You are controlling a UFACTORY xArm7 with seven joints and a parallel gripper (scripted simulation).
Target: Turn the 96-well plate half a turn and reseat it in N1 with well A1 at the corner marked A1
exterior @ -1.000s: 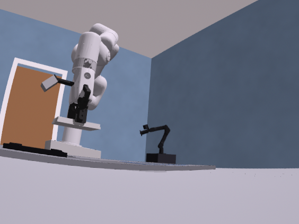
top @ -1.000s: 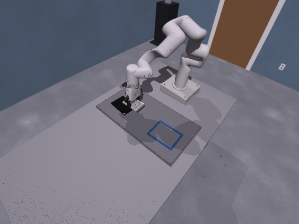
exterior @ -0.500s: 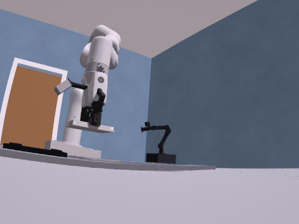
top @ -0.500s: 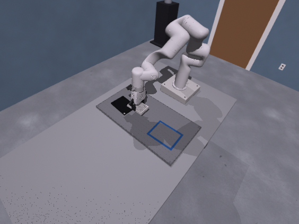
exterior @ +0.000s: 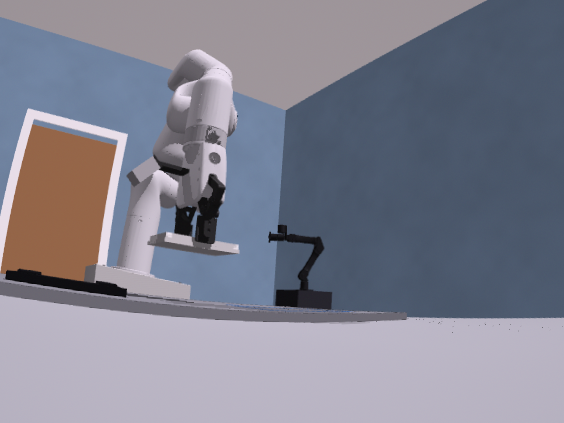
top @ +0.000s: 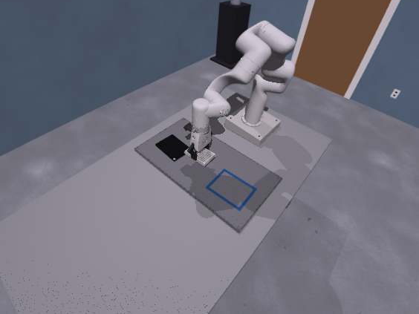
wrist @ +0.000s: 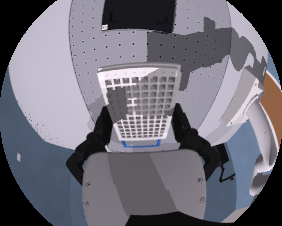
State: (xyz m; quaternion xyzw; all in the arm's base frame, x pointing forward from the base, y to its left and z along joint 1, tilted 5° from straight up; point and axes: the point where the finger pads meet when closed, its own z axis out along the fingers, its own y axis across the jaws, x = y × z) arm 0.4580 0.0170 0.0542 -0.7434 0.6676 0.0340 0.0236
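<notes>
No text, label, brand or number can be read anywhere. Any marking on the flat black rectangular plate nest is too small to make out.

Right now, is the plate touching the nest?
Apart. The exterior view shows the plate held in the gripper, hanging well above the deck, while the black nest lies flat off to the side.

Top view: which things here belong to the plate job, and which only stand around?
Job: hand gripping the 96-well plate; black nest N1; blue taped spot B1.
Around: black pedestal; brown door; wall socket.
</notes>
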